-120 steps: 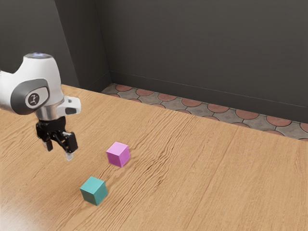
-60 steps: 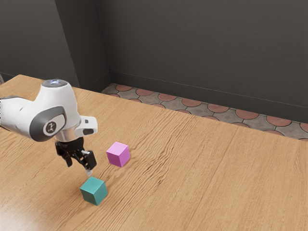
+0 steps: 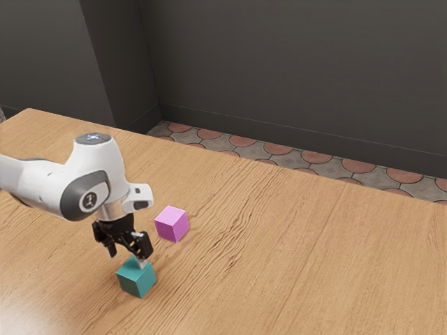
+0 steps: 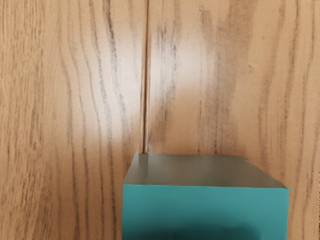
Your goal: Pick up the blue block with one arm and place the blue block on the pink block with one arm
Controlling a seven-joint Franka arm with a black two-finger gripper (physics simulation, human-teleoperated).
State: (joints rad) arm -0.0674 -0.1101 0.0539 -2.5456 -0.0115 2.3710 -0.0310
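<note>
The blue block (image 3: pixel 136 277), teal in colour, rests on the wooden table near the front edge of the exterior view. Close under my hand, the blue block (image 4: pixel 205 202) looms large in the wrist view. The pink block (image 3: pixel 171 223) sits on the table a short way behind it and toward the exterior view's right. My gripper (image 3: pixel 133 255) hangs just above the blue block's top, fingers pointing down and a little apart, with nothing between them.
The wooden table (image 3: pixel 293 244) stretches wide toward the exterior view's right. Beyond its back edge lie a tiled floor (image 3: pixel 314 159) and dark walls. My white arm (image 3: pixel 63 185) comes in from the exterior view's left.
My hand has travelled toward the exterior view's right and down, from beside the pink block to just over the blue block. Neither block has moved.
</note>
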